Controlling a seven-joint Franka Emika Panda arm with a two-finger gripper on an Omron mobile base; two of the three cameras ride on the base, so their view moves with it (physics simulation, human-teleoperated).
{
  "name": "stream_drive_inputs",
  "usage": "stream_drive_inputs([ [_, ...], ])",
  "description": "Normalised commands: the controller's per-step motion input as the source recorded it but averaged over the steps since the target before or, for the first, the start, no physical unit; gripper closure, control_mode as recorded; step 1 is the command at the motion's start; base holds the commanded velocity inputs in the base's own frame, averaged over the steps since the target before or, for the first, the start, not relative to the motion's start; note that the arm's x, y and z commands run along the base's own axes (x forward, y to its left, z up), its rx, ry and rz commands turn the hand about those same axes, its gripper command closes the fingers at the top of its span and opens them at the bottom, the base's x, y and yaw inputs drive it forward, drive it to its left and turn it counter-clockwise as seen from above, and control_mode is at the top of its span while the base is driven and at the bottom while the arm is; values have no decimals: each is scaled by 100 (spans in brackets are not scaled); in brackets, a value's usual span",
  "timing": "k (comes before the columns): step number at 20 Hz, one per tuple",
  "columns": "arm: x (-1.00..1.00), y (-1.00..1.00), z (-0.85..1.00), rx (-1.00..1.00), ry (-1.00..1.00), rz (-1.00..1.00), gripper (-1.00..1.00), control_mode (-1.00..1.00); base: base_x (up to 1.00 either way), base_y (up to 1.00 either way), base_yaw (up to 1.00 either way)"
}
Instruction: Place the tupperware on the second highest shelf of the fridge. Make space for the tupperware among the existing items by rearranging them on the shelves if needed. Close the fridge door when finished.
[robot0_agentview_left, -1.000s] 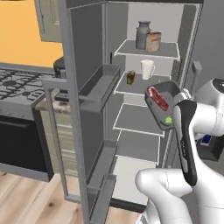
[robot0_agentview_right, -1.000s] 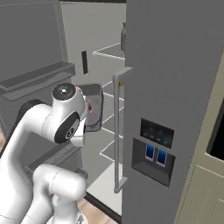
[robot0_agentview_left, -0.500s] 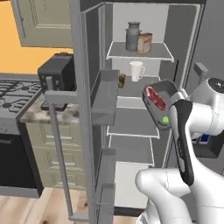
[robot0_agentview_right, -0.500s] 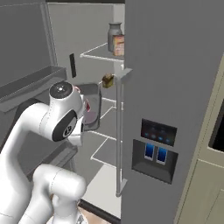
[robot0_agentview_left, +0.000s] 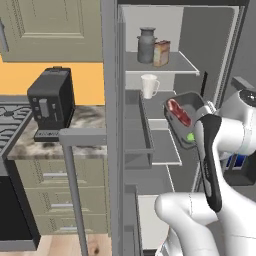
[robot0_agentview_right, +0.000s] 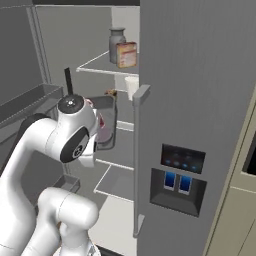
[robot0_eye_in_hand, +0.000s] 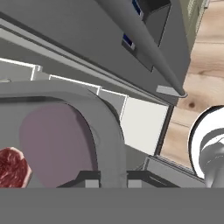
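Fridge (robot0_agentview_left: 210, 45) open, fridge door (robot0_agentview_left: 112, 125) swung wide. Tupperware (robot0_agentview_left: 184, 118) held up in front of shelves, tilted, red meat and green piece showing through; fingers (robot0_eye_in_hand: 114, 177) clenched on its rim. Top shelf (robot0_agentview_left: 175, 67): metal jug (robot0_agentview_left: 146, 46) beside orange carton (robot0_agentview_left: 161, 53), near front edge. Second highest shelf (robot0_agentview_left: 131, 96): white mug (robot0_agentview_left: 149, 85) beside small brown jar, toward left. Black coffee machine (robot0_agentview_left: 51, 102) on counter (robot0_agentview_left: 75, 135) left of fridge. Dispenser panel (robot0_agentview_right: 181, 175) on closed door
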Motion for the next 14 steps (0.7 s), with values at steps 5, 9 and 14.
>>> stream_drive_inputs([
  [5,41,13,-16,0,13,-3,100,-100,0,0,0],
  [9,27,1,-21,0,23,0,100,-100,0,0,0],
  [14,32,3,-15,1,18,0,100,-100,0,0,0],
])
